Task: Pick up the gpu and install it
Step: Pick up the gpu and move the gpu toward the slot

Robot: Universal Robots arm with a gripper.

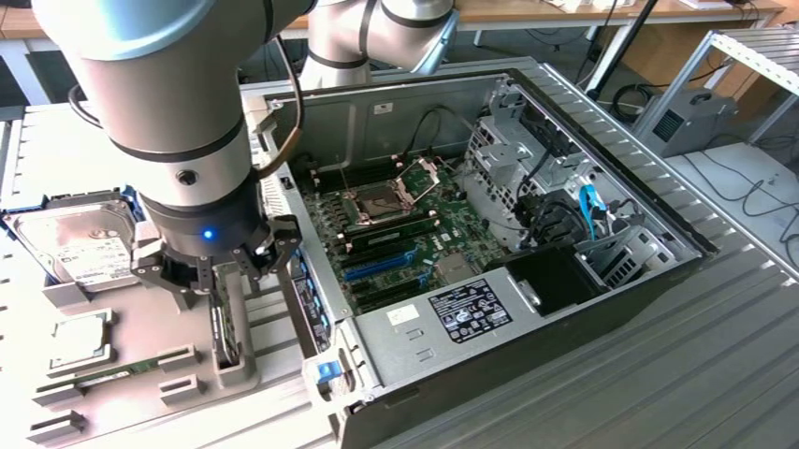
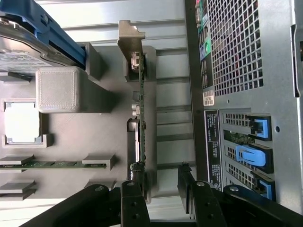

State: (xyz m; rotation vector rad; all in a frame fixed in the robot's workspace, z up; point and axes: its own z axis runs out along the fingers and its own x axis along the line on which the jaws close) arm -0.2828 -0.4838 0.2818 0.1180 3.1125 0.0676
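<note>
Starting at the gpu [image 1: 226,327] [image 2: 141,118]: standing on its thin edge in a slotted grey holder [image 2: 150,156] on the tray [image 1: 138,318], bracket [image 2: 130,40] at one end, untouched. Directly above it, part open and holding nothing, the end effector [image 1: 225,281], with a finger [image 2: 134,203] to either side of the card in the exterior view.

Judged as the approach for the pick, with no grasp made yet. Seems to set the card nearer one finger than mid-gap in the wrist view, though possibly just the angle. Calls for centring over the thin edge, squaring to the card, and reaching low enough for firm purchase without catching the holder walls.

Elsewhere on the tray, toward the exterior view's left: drive [image 1: 81,248], cpu [image 1: 78,341], memory stick [image 1: 119,372]. Just beside the tray on the counter [image 1: 699,374], toward the exterior view's right: open case [image 1: 387,103], with board [image 1: 399,234] exposed and blue slots [image 1: 374,267] apparently unfilled.
</note>
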